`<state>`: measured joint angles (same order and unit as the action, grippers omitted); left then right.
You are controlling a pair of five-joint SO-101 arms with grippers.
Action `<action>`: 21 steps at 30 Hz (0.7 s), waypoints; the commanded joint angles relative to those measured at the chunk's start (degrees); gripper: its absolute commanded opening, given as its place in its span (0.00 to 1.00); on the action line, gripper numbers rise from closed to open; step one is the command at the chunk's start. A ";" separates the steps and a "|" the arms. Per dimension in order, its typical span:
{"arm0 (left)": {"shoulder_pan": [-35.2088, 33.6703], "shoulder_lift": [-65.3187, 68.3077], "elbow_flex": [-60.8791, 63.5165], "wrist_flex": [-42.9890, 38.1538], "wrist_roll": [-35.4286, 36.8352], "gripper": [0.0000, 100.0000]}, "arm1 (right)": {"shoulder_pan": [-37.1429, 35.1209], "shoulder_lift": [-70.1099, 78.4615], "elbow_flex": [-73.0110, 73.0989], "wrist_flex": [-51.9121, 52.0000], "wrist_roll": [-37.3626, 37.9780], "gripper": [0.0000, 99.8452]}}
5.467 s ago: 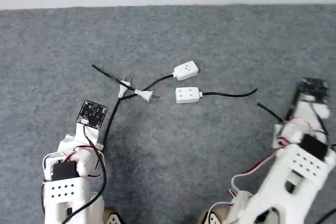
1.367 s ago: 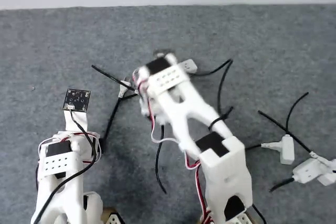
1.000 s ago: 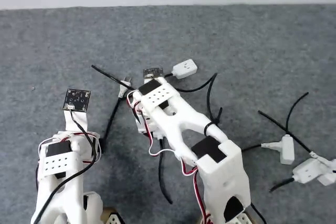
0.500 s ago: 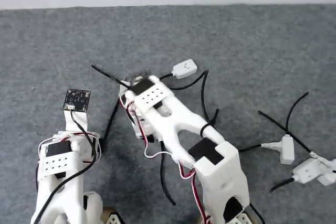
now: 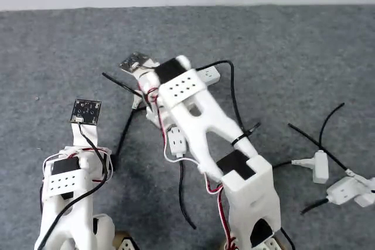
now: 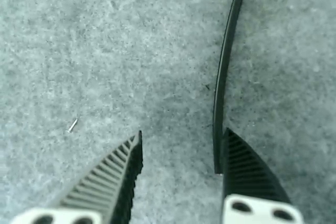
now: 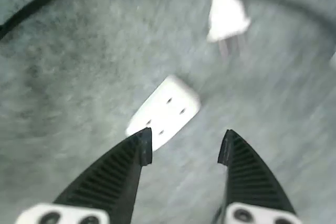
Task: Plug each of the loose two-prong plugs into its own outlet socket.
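Observation:
In the right wrist view a white outlet block [image 7: 164, 109] lies on the grey carpet just ahead of my right gripper [image 7: 187, 132], which is open and holds nothing. Farther off lies a white two-prong plug [image 7: 227, 17] on a black cord. From above, this outlet block [image 5: 176, 140] rests beside the right arm [image 5: 196, 106]. A second outlet [image 5: 210, 75] peeks out behind that arm, and a plug [image 5: 138, 99] shows at its left. My left gripper [image 6: 182, 135] is open over bare carpet, with the end of a black cable [image 6: 227, 61] by one finger.
Near the right edge of the high view lie another white plug [image 5: 320, 166] and a white outlet piece [image 5: 345, 190] with black cords. The left arm [image 5: 67, 182] stands at the near left. Grey carpet [image 5: 293, 57] spreads across the far side.
The right arm's wrist has swung to the left, and the white outlet block now lies uncovered on the carpet beside it. The left arm has kept still.

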<state>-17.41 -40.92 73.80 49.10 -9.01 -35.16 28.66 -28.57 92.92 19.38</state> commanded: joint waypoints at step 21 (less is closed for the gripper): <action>-0.18 0.09 -2.24 0.53 -0.44 0.23 | 0.04 14.46 -3.87 -30.20 19.69 0.20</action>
<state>-17.41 -40.92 73.80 49.10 -9.01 -34.81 45.19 -29.19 64.09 38.11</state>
